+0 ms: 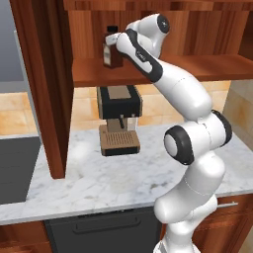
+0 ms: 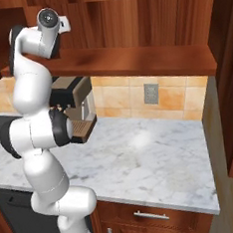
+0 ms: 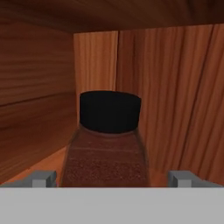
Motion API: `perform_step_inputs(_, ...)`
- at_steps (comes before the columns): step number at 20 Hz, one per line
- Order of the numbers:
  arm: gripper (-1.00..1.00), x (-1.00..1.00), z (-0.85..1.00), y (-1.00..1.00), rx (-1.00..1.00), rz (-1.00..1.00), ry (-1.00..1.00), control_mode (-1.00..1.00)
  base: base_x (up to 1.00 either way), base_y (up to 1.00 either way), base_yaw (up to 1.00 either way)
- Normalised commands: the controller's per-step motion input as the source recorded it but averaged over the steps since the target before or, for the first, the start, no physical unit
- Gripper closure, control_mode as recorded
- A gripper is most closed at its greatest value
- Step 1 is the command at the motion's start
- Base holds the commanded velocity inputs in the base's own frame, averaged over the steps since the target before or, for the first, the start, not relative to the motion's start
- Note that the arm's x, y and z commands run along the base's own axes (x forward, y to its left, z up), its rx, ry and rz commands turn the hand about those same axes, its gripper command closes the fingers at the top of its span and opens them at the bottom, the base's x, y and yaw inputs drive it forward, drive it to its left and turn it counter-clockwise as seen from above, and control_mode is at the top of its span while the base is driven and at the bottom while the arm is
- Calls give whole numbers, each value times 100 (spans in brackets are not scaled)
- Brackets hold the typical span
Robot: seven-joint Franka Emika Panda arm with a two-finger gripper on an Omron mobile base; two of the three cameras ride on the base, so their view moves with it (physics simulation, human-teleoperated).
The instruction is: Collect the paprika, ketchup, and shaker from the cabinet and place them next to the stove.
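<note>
The paprika (image 1: 111,53), a dark brown bottle with a black cap, stands upright on the shelf of the reddish-brown cabinet (image 1: 207,66). My arm reaches up to it from the right. In the hand view the paprika (image 3: 107,148) fills the middle, cap towards the top. My gripper (image 3: 113,179) is open, with one grey fingertip on either side of the bottle and neither touching it. The hand (image 1: 114,39) sits right at the bottle's cap. The stove's dark top (image 1: 15,168) borders the counter on the left. The ketchup and the shaker are out of view.
A brown and black coffee machine (image 1: 118,118) stands on the marble counter (image 1: 99,183) under the shelf. A cabinet side panel (image 1: 47,99) drops to the counter on the left. A dark dishwasher front (image 1: 104,230) sits below. A wall outlet (image 2: 151,93) is on the tiled backsplash.
</note>
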Motion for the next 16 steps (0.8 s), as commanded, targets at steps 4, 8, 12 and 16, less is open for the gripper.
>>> perform_step_inputs(4, -100, 11, -5, 11, 0, 0, 4, -100, 0, 0, 0)
perform_step_inputs(8, -100, 1, -7, 13, 1, 0, 1, -100, 0, 0, 0)
perform_step_inputs(12, -100, -14, -2, 6, 3, -1, 0, -100, 0, 0, 0)
perform_step_inputs(16, -100, -1, 0, 2, 2, -5, 0, -100, 0, 0, 0)
